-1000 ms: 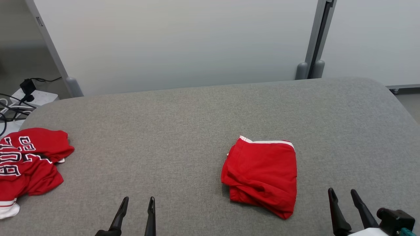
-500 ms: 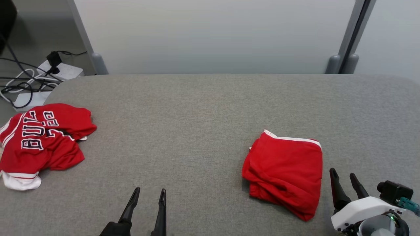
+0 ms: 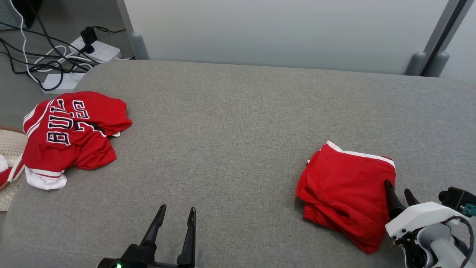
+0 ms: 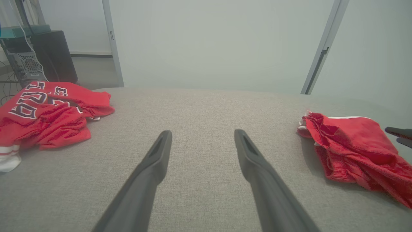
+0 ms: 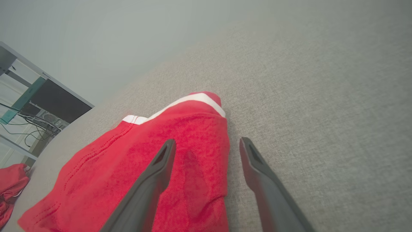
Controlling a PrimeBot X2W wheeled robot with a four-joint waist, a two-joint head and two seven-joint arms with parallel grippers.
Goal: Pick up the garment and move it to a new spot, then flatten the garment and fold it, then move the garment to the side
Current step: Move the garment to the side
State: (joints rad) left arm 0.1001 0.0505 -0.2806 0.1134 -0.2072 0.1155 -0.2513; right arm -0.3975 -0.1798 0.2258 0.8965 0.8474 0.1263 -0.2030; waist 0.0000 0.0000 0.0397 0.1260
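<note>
Two dark fingers of your right gripper (image 3: 399, 194) stand wide apart and hold nothing. In the right wrist view the right gripper (image 5: 207, 145) straddles an edge of the folded red garment (image 5: 145, 174), with one finger over the cloth and the other over bare grey table (image 5: 322, 112). Whether the tips touch the fabric, you cannot tell.

The folded red garment (image 3: 347, 193) lies toward the table's near right, white trim on its far side. It already looks flattened and folded, so the step in hand is likely the last one: moving it aside.

For that you would lower the jaws onto that edge and close through all layers — a shallow pinch could peel off the top fold.

Your left gripper (image 3: 177, 210) is also spread wide and empty, over bare surface near the front edge.

Open room is generous: the whole middle and far half are free. Toward the left rim a crumpled red jersey (image 3: 70, 134) lies, with a basket (image 3: 9, 145) just beyond — keep away from there.
</note>
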